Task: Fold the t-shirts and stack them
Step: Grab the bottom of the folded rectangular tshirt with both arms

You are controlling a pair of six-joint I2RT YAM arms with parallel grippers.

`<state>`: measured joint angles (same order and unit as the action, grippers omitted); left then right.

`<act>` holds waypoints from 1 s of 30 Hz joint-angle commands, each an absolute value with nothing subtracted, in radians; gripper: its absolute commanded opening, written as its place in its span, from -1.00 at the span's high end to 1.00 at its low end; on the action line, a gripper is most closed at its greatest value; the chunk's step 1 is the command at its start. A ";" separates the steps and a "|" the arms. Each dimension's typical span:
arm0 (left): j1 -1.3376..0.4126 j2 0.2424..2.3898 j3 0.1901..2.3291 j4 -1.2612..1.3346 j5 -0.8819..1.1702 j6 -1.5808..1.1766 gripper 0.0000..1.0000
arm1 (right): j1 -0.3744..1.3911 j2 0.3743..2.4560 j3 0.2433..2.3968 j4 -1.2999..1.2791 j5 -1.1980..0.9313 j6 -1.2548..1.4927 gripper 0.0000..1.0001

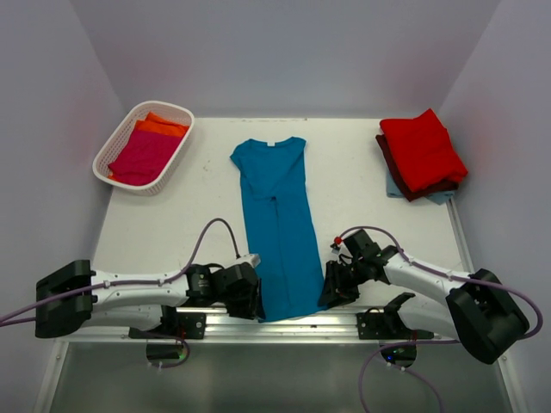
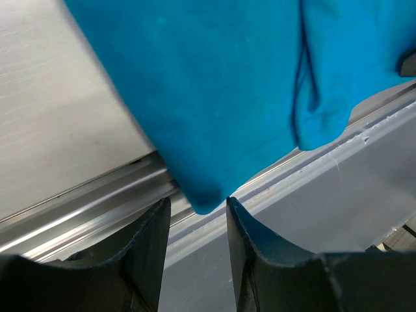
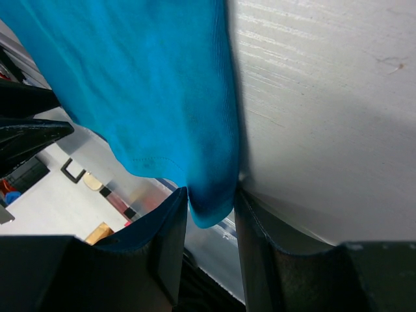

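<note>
The teal t-shirt [image 1: 280, 224] is lying flat at mid-counter, folded lengthwise into a narrow strip. Its collar is pointing to the far side and its hem is reaching the near edge, where it is overhanging the metal rail [image 1: 297, 320].

The left hand [image 1: 250, 297] is sitting at the hem's left corner. In the left wrist view, the corner of the teal t-shirt [image 2: 214, 97] is dipping just into the mouth of the left hand [image 2: 198, 208]. The fingers [image 2: 146, 247] are standing narrowly parted, with a gap showing below the cloth.

The right hand [image 1: 331, 288] is sitting at the hem's right corner. In the right wrist view, the corner of the teal t-shirt [image 3: 149, 97] is hanging between the fingers [image 3: 260, 240] of the right hand [image 3: 211, 198] and filling the narrow gap. Whether it is being pinched cannot be told.

On the white counter [image 1: 172, 224], a folded stack is resting at the far right: a red t-shirt [image 1: 422, 146] on top, a maroon t-shirt [image 1: 441, 187] under it and a light-blue t-shirt [image 1: 394, 188] at the bottom. At the far left, a white lattice basket [image 1: 116, 142] is holding a magenta t-shirt [image 1: 142, 159] and an orange t-shirt [image 1: 162, 126].
</note>
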<state>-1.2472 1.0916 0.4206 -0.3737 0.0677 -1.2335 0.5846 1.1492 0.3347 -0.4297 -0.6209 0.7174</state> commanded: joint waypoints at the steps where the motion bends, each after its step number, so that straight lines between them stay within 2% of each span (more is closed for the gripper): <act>1: -1.239 1.137 0.425 -0.341 0.069 -1.190 0.12 | 0.591 1.158 0.357 -0.416 -0.603 0.710 0.22; 5: -1.239 1.161 0.422 -0.331 0.089 -1.196 0.17 | 0.591 1.160 0.357 -0.410 -0.601 0.707 0.24; 7: -1.239 1.170 0.417 -0.333 0.095 -1.201 0.30 | 0.591 1.163 0.354 -0.408 -0.603 0.709 0.28; 9: -1.239 1.173 0.417 -0.339 0.100 -1.206 0.42 | 0.591 1.161 0.353 -0.406 -0.603 0.709 0.55; 10: -1.239 1.172 0.413 -0.342 0.101 -1.206 0.62 | 0.592 1.157 0.350 -0.408 -0.601 0.710 0.69; 12: -1.239 1.170 0.411 -0.348 0.103 -1.213 0.84 | 0.591 1.151 0.350 -0.411 -0.601 0.710 1.00; 13: -1.241 1.166 0.408 -0.351 0.103 -1.213 1.00 | 0.589 1.146 0.348 -0.411 -0.601 0.710 1.00; 20: -1.246 1.085 0.429 -0.364 0.058 -1.201 1.00 | 0.591 1.060 0.373 -0.414 -0.643 0.695 1.00; 24: -1.249 1.026 0.479 -0.417 -0.058 -1.177 1.00 | 0.591 1.008 0.426 -0.440 -0.635 0.664 1.00; 30: -1.246 0.993 0.511 -0.425 -0.155 -1.164 1.00 | 0.591 1.055 0.492 -0.430 -0.591 0.637 1.00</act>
<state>-1.2457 1.0126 0.4713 -0.4068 -0.0517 -1.1908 0.5888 1.0340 0.4389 -0.4400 -0.6147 0.6678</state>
